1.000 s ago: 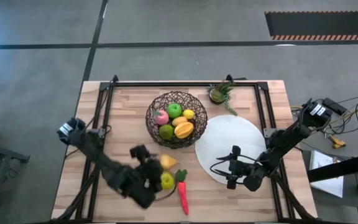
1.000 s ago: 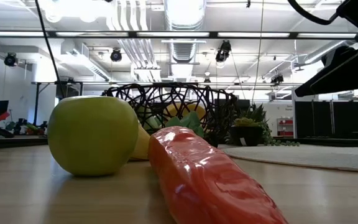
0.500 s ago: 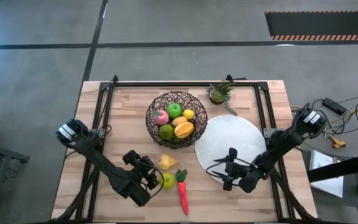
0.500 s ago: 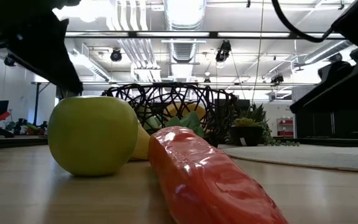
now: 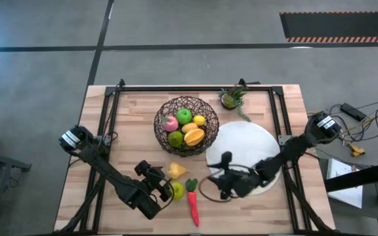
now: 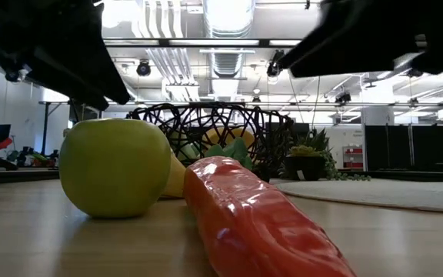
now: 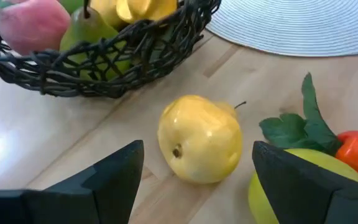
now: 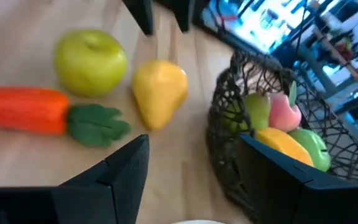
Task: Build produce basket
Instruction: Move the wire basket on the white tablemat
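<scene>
The dark woven-wire basket (image 5: 186, 124) stands at the table's far middle with several produce pieces in it. A yellow pear (image 7: 201, 146), a green apple (image 5: 177, 190) and a red carrot piece (image 5: 193, 204) lie on the wood near of it. My left gripper (image 5: 157, 187) is low and open just left of the apple. It points at the pear, and in the left wrist view one finger is close beside the apple (image 7: 303, 190). My right gripper (image 5: 218, 180) hangs open at the white plate's near-left edge, facing the loose produce (image 8: 159, 90).
A flat white round plate (image 5: 251, 147) lies right of the basket. A small potted plant (image 5: 231, 98) stands at the far edge. A dark metal frame (image 5: 195, 87) runs along the table's sides. Bare wood shows at the near left and near right.
My left gripper has come down toward the pear and apple and rolled, staying open. My right gripper has moved from over the plate's near edge toward the table's left, toward the loose produce, and rolled as it went. The produce has not moved.
</scene>
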`<state>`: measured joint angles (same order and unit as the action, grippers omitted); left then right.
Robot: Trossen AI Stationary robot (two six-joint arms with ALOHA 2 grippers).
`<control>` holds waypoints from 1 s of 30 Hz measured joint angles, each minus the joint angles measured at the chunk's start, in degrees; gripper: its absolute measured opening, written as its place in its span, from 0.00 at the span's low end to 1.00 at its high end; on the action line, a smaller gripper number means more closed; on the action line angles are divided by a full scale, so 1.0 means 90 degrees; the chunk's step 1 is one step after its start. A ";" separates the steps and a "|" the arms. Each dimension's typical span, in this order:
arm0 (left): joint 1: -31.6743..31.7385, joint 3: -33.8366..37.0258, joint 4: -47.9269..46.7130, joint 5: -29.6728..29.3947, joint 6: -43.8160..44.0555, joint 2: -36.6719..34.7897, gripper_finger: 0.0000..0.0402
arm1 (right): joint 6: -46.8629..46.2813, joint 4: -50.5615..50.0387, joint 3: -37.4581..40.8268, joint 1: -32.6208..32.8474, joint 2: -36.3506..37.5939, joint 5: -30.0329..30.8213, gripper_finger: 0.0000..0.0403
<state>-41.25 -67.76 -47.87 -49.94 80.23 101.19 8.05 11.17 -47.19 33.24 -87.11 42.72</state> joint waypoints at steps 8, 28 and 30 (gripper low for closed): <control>-0.0003 0.0445 0.0437 -0.0006 0.0036 0.0000 0.71 | 0.0294 -0.1989 -0.1195 -0.1429 -0.0132 -0.1483 0.56; -0.0111 0.0810 0.0978 0.0023 -0.0002 0.0002 0.71 | 0.0441 -0.2901 -0.2056 -0.2808 -0.1070 -0.2960 0.08; -0.0123 0.0810 0.0986 0.0033 -0.0003 0.0002 0.71 | 0.0305 -0.3131 -0.2056 -0.2742 -0.0979 -0.2900 0.05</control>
<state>-42.36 -60.47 -38.99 -49.64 80.20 101.21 10.80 -17.01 -65.69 8.56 -95.92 16.63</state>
